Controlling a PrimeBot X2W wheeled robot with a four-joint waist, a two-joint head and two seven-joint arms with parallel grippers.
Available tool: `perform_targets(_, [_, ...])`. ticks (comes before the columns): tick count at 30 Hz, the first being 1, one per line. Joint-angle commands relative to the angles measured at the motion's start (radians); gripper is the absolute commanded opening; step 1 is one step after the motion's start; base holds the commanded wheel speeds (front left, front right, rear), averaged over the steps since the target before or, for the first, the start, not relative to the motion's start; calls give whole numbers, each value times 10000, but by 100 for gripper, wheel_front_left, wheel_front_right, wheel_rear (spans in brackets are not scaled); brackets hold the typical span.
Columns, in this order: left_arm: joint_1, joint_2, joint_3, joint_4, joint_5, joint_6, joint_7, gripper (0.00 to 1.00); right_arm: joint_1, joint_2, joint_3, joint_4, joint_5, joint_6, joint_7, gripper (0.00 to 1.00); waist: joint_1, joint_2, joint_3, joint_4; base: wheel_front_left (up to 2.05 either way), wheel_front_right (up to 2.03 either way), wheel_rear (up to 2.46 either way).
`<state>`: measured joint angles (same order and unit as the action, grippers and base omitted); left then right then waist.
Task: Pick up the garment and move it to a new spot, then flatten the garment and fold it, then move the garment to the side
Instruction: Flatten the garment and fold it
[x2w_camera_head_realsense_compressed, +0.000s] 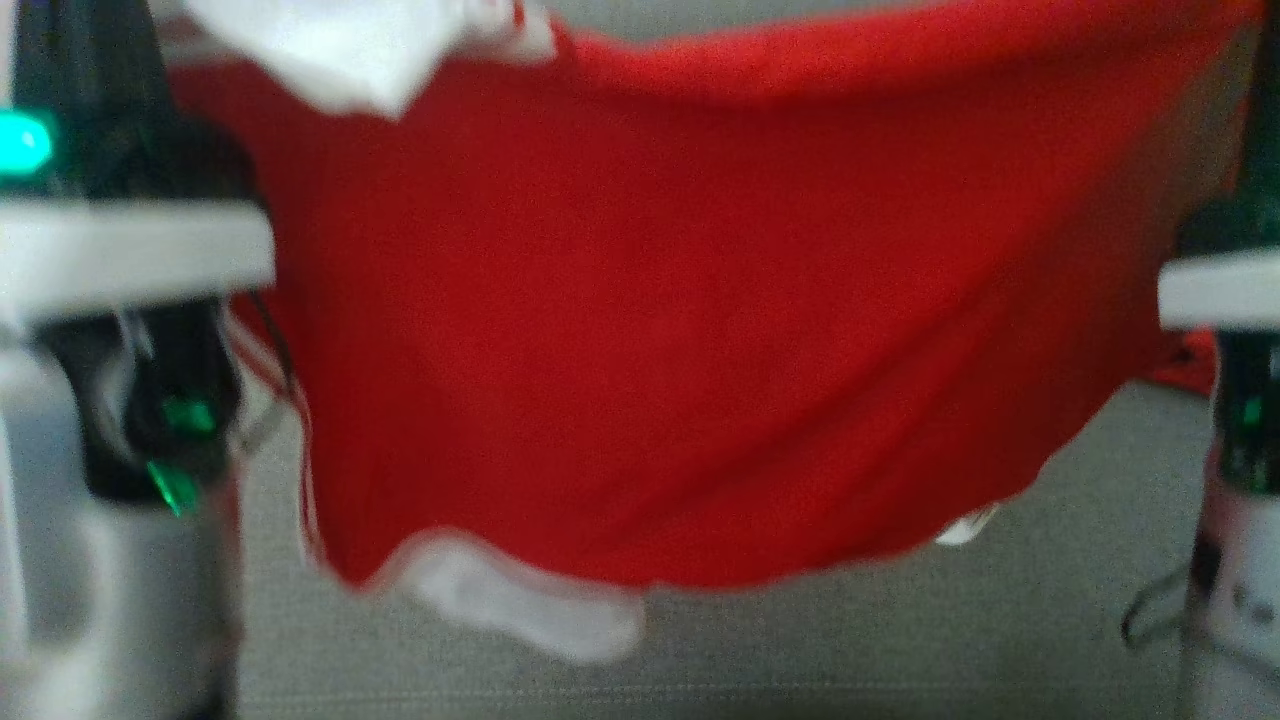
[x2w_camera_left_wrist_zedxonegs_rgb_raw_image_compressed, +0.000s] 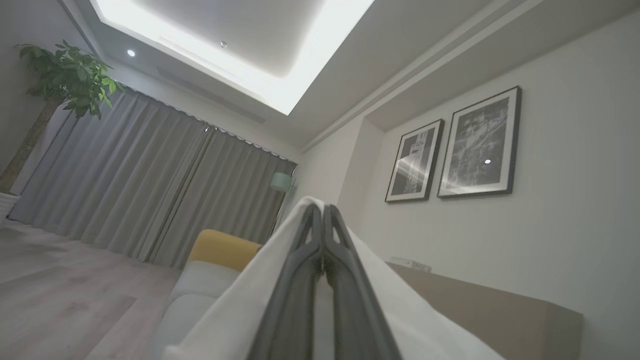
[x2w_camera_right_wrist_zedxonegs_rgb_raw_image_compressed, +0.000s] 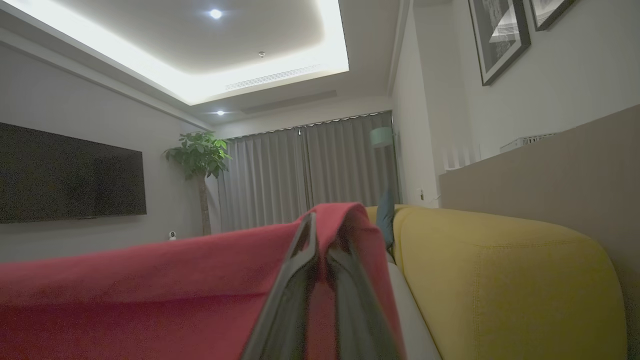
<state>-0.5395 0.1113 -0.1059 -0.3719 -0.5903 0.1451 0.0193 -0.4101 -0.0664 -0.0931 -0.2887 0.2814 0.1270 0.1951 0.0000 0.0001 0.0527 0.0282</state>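
A red garment (x2w_camera_head_realsense_compressed: 700, 330) with white trim hangs spread between my two arms in the head view, above a grey cushion. Its lower edge sags, with a white patch (x2w_camera_head_realsense_compressed: 520, 600) at the bottom left. In the left wrist view my left gripper (x2w_camera_left_wrist_zedxonegs_rgb_raw_image_compressed: 322, 212) is shut on a white part of the garment (x2w_camera_left_wrist_zedxonegs_rgb_raw_image_compressed: 240, 310), which drapes over both fingers. In the right wrist view my right gripper (x2w_camera_right_wrist_zedxonegs_rgb_raw_image_compressed: 320, 225) is shut on the red cloth (x2w_camera_right_wrist_zedxonegs_rgb_raw_image_compressed: 150, 295), which folds over the fingertips and stretches away to the left.
Both forearms stand at the head view's edges, left (x2w_camera_head_realsense_compressed: 110, 300) and right (x2w_camera_head_realsense_compressed: 1230, 400). A grey sofa seat (x2w_camera_head_realsense_compressed: 900, 640) lies below the garment. A yellow cushion (x2w_camera_right_wrist_zedxonegs_rgb_raw_image_compressed: 500, 280) sits right of the right gripper, and a beige ledge (x2w_camera_left_wrist_zedxonegs_rgb_raw_image_compressed: 500, 310) runs behind.
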Motion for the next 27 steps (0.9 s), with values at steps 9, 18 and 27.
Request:
perform_targets(9, [-5564,1743,678,3878,439,-976,318,0,-7050,-778,729,3497,-760,37,521,0,0,-1,3706,-54,0,0,0])
perform_targets(18, [-9244,1589,654,7780,723,-1586,-1645,0,-10670,-1350,469,7701,-1524,37,-1886,0,0,-1,5068,381,0,0,0])
perform_targets(27, [-9134,1163,143,10017,935,-2354,-2682,0,-10672,-1662,1892,10035,-757,37,-3555,0,0,-1,5483,808,0,0,0])
